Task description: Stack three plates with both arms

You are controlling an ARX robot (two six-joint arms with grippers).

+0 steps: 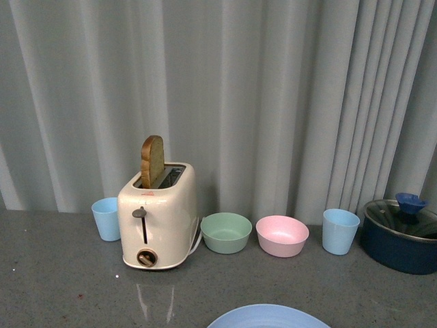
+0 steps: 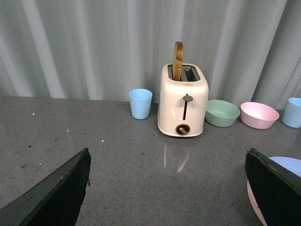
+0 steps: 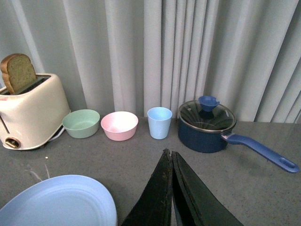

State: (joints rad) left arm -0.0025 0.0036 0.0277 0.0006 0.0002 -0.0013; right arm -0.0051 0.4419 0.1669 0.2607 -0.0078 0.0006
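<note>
Grey desk (image 1: 61,287) before pale curtains. Light blue plate (image 3: 56,202) atop pink plate (image 2: 251,200), apparently stacked; cream plate unseen. Left claw (image 2: 167,188) wide open, empty; right claw (image 3: 171,188) closed, empty.

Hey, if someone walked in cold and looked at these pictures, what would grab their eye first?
Probably the cream toaster by the curtain, a browned slice of toast standing up out of its slot. Next, the blue saucepan with a glass lid at the far right, and the light blue plate at the table's near edge.
</note>
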